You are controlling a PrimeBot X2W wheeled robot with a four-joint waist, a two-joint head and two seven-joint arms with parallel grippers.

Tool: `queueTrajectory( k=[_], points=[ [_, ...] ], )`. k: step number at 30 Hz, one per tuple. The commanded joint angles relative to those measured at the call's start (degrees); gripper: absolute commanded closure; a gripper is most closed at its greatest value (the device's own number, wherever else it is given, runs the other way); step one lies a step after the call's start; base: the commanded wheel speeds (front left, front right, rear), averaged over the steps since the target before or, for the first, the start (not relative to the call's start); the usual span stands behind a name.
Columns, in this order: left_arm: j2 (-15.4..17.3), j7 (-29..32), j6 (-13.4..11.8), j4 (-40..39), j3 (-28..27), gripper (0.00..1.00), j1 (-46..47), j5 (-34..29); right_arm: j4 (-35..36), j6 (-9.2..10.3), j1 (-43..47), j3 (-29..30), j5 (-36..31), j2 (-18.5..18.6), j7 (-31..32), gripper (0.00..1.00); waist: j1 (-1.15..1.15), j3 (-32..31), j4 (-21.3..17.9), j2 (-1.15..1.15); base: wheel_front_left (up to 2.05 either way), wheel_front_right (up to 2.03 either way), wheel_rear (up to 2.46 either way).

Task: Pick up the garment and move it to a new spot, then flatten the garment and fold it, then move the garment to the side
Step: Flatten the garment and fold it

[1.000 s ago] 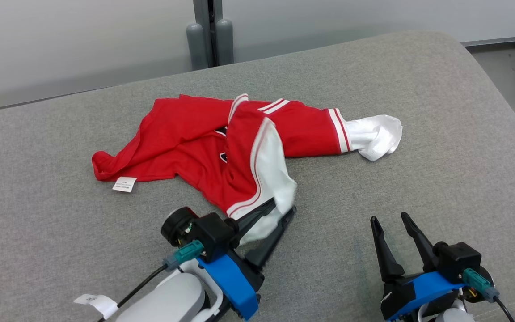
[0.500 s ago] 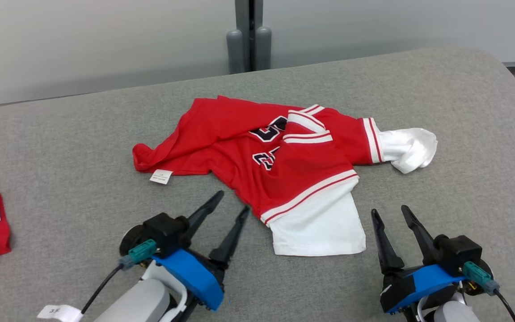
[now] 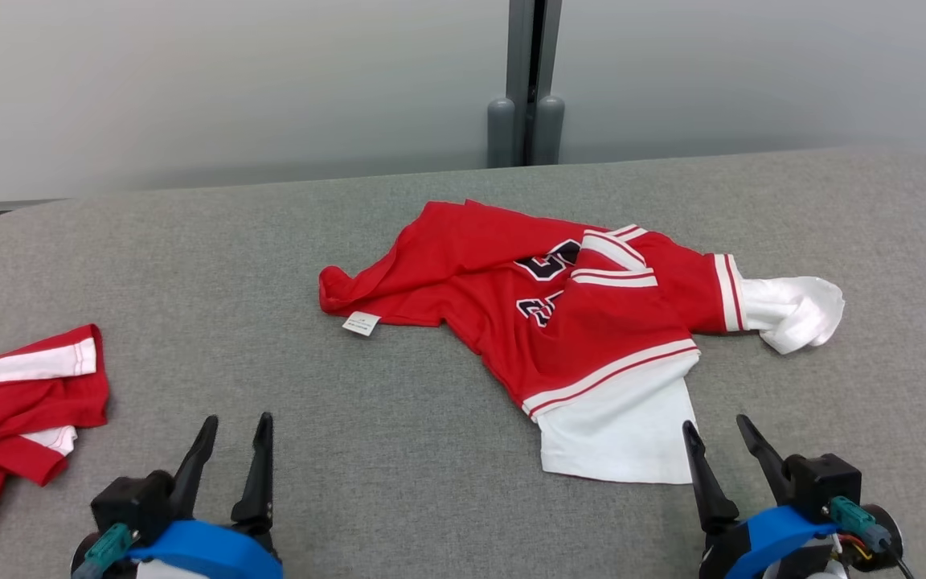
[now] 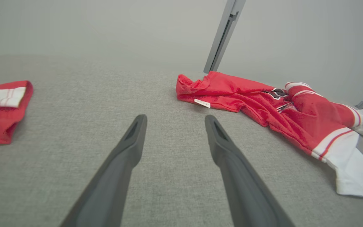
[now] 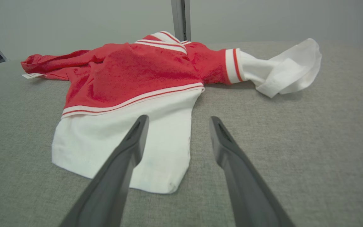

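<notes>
The garment [image 3: 583,322] is a red jersey with white sleeves, white stripes and dark numbers, lying crumpled on the grey padded table [image 3: 399,418]. One white sleeve [image 3: 620,430] spreads flat toward me; the other [image 3: 792,310] is bunched at the right. My left gripper [image 3: 236,420] stands open and empty at the lower left, well clear of the garment [image 4: 263,101]. My right gripper [image 3: 716,425] is open at the lower right, its tips just beside the near white sleeve [image 5: 121,142].
A second red-and-white garment [image 3: 9,402] lies crumpled at the table's left edge, also seen as red cloth [image 4: 2,107] in the left wrist view. A grey post [image 3: 527,88] stands behind the table against a pale wall. Bare grey surface separates the two garments.
My left gripper let go of the white sleeve, which now lies flat, and drew back to the lower left, open. The camera turned left, bringing the second garment into view.
</notes>
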State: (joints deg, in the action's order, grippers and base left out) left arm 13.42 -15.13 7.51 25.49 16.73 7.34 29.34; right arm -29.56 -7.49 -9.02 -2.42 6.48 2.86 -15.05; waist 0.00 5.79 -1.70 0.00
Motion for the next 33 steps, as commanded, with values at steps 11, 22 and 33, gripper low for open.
queueTrajectory(
  k=[11, 22, 33],
  points=[
    [-5.8, 0.0, -0.1, -1.8, -9.8, 0.0, -9.4, -8.3, -6.5, 0.0, 1.3, 3.6, -2.3, 0.1, -0.2, 0.0, 0.0, -1.7, 3.2, 0.0, 0.0, 0.0, 0.0],
    [-4.7, 0.0, -0.1, -2.3, -7.6, 0.0, -7.5, -6.2, -15.6, 0.0, -2.9, 2.3, 1.1, 0.1, -0.1, 0.96, 0.0, -0.4, 4.1, 0.0, 0.0, 0.0, 0.0],
    [-5.0, 0.0, -0.1, -2.5, -5.3, 0.0, -6.7, -5.4, -13.6, 0.03, -0.3, 10.3, -2.3, 0.2, -0.1, 1.0, 0.0, -1.1, 0.6, 0.0, 0.0, 0.0, 0.0]
  ],
)
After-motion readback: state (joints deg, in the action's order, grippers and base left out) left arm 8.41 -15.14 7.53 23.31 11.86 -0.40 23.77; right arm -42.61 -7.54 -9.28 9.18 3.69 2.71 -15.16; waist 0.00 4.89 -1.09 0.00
